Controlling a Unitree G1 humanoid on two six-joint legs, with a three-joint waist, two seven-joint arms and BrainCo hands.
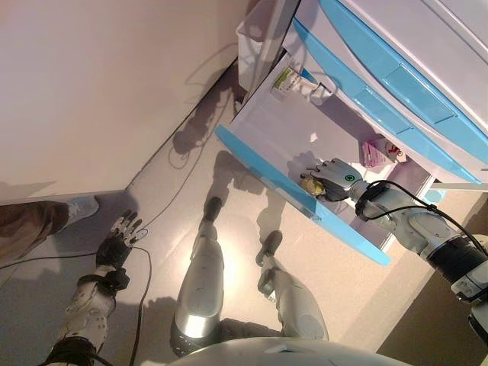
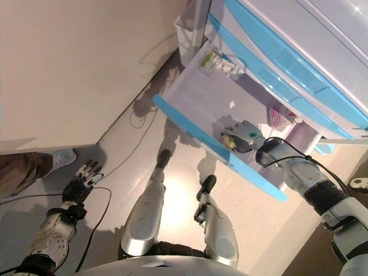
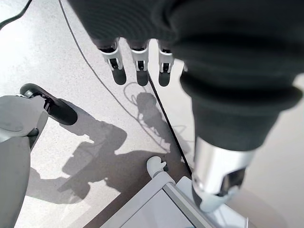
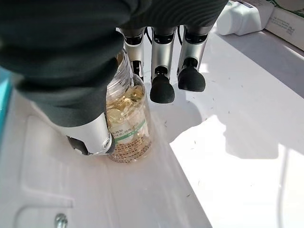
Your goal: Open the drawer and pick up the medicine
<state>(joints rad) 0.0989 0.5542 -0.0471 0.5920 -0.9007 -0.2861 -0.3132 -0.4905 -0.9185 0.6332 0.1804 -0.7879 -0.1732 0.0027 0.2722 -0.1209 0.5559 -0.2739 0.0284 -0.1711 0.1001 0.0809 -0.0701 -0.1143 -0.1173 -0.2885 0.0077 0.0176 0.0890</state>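
The right wrist view and both eye views show right robot hand (image 4: pixel 156 61) gripping bottle (image 4: pixel 127 128).

**Lighting and picture quality**

Strong overhead light is indicated by a bright glare patch on the floor (image 1: pixel 229 229). Sharp dark shadows are cast across the floor and inside the open drawer (image 4: pixel 247 128), where sunlit and shaded areas are crisply divided. The wall (image 1: pixel 91 91) is evenly lit. The wrist covers close to the lens are rendered soft.
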